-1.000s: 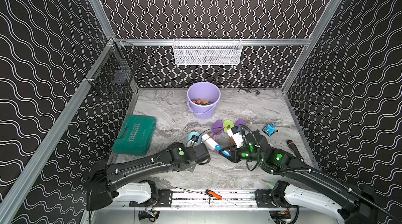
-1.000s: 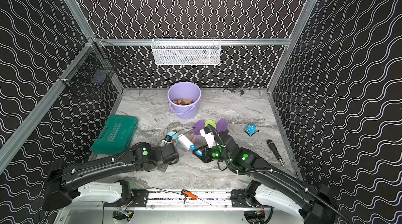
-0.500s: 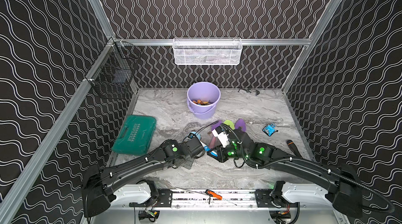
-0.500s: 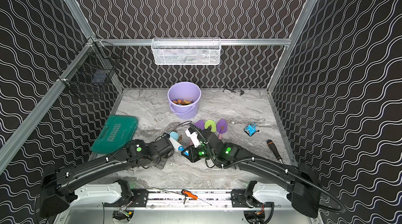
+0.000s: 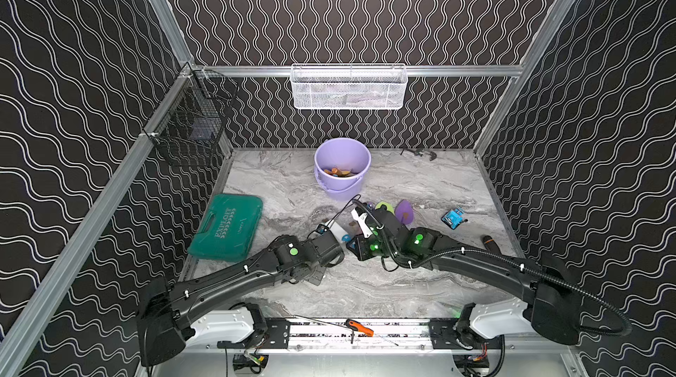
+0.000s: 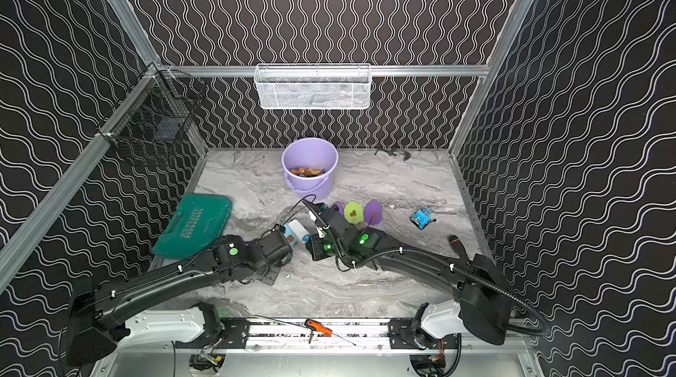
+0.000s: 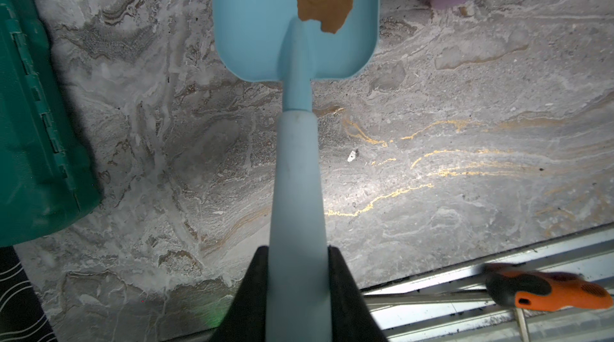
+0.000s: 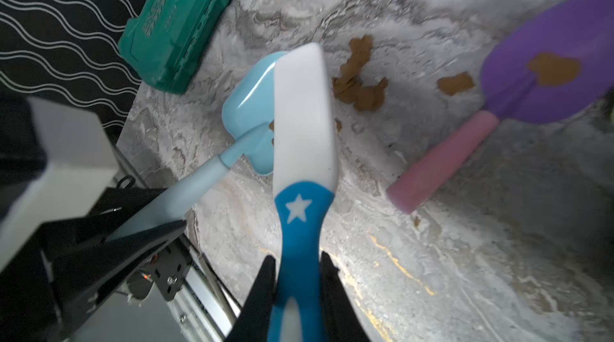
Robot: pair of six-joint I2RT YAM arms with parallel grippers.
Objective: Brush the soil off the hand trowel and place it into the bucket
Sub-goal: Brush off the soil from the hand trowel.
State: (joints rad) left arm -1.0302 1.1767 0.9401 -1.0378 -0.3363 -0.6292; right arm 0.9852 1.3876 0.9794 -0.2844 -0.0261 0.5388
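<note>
Near edge: an orange-handled screwdriver [image 5: 360, 328] lies on the metal rail between the two arm bases.

Left gripper [image 7: 297, 254]: its jaws pinch the pale handle of the light blue plastic hand trowel [image 7: 295, 41]. The blade is held out over the grey marble-patterned table [image 7: 465, 191], near its middle. One flat brown clump of soil [image 7: 324, 0] sits on the blade beside the neck, so we judge the brushing unfinished.

Right gripper [image 8: 297, 257]: its jaws clamp the star-marked blue handle of the blue and white plastic brush [image 8: 304, 118]. In the right wrist view the white head lies across the trowel blade. We cannot tell whether the bristles touch the clump.

Just beyond: loose brown crumbs [image 8: 357, 88] lie on the table beside the blade, so we take it that part of the soil is already off. To the right, a purple plastic trowel with a pink handle [image 8: 548, 68] lies flat with its own brown patch. A yellow-green trowel [image 6: 353, 211] lies next to it. To the left sits a closed green plastic tool case [image 5: 228, 225].

Far: the round lilac plastic bucket [image 5: 331, 183] stands upright at the far middle, well apart from the held trowel. Small orange-brown bits lie at its bottom, and the blue trowel is not in it.

Left to do, in our judgement: clear the last clump, carry the trowel to the bucket and let go.
</note>
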